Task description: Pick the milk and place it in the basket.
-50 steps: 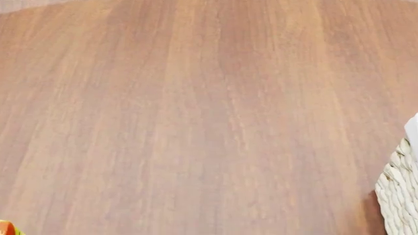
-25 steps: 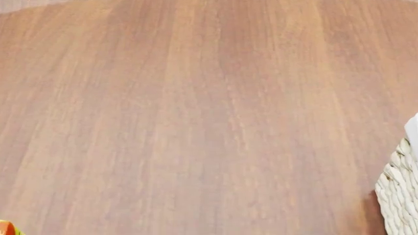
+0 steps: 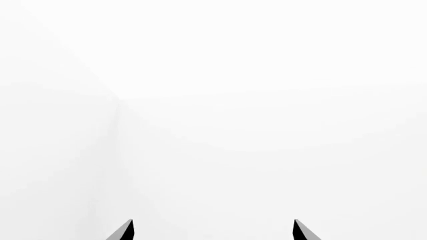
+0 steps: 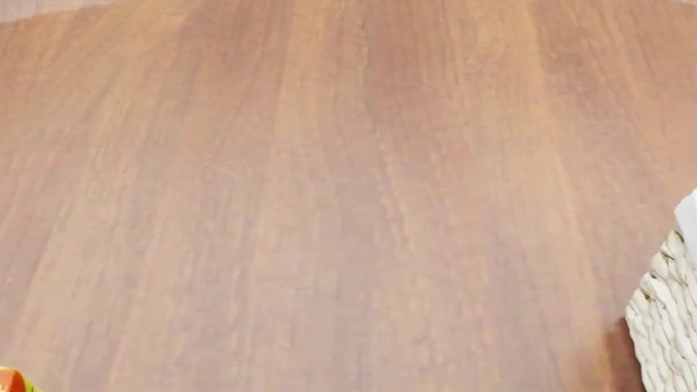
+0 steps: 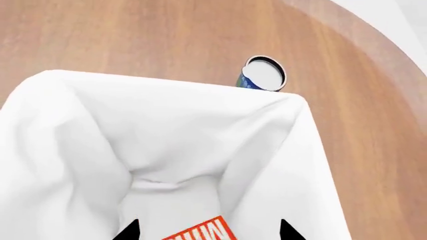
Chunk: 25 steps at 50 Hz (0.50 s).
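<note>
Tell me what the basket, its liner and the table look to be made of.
The basket: cream woven wicker, going by the plaited strands on its wall, matte. The liner: white cloth, soft folds and creases draped over the rim. The table: wood or wood-look laminate, reddish-brown with long straight grain, a smooth, faintly sheened finish; which of the two cannot be told.

Milk (image 5: 200, 231) between jaws, over basket (image 5: 80, 125) liner; can (image 5: 262, 74) behind.

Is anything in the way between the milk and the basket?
Nothing visible. The right wrist view shows the milk between the right gripper's fingertips, directly over the basket's open, cloth-lined inside. A can stands outside, beyond the basket's far rim.
</note>
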Available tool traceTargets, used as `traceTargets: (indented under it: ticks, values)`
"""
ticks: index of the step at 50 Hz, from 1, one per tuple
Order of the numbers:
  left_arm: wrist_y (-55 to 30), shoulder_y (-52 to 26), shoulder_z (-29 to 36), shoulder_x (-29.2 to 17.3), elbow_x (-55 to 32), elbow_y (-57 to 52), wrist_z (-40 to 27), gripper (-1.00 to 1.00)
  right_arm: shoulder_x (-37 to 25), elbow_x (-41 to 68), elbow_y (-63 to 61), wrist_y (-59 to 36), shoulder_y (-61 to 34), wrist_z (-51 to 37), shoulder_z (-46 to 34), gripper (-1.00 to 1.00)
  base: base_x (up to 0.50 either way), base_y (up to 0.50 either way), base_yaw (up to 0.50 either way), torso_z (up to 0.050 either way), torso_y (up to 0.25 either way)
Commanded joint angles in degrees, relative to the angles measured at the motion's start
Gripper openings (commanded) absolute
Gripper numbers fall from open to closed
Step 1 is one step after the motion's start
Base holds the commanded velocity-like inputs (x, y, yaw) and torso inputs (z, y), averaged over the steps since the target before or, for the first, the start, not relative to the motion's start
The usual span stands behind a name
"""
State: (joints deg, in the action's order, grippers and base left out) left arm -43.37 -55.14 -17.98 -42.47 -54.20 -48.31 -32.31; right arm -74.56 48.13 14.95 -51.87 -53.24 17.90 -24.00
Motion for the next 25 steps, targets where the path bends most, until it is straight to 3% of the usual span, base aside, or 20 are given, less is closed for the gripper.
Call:
traceTargets:
  ticks: [1, 19, 25]
  values:
    - [0.22, 0.2, 0.02, -0.15, -0.04, 0.01, -0.16, 1.0, 0.42, -1.81, 0.3, -1.09, -3.95, 1.15, -0.02, 1.0, 0.0, 0.0, 0.0, 0.0, 0.0]
    - [0.71, 0.77, 0.28, -0.26, 0.32, 0.01, -0.26, 1.0, 5.14, -14.87, 3.16, -4.55, -26.83, 10.67, -5.31, 1.0, 0.0, 0.0, 0.0, 0.0, 0.0]
    - [0.89, 1.07, 0.32, -0.27, 0.38, -0.08, -0.27, 1.0, 8.16, -13.05, 4.18, -0.87, -29.75, 8.4, -0.46, 1.0, 0.0, 0.0, 0.0, 0.0, 0.0]
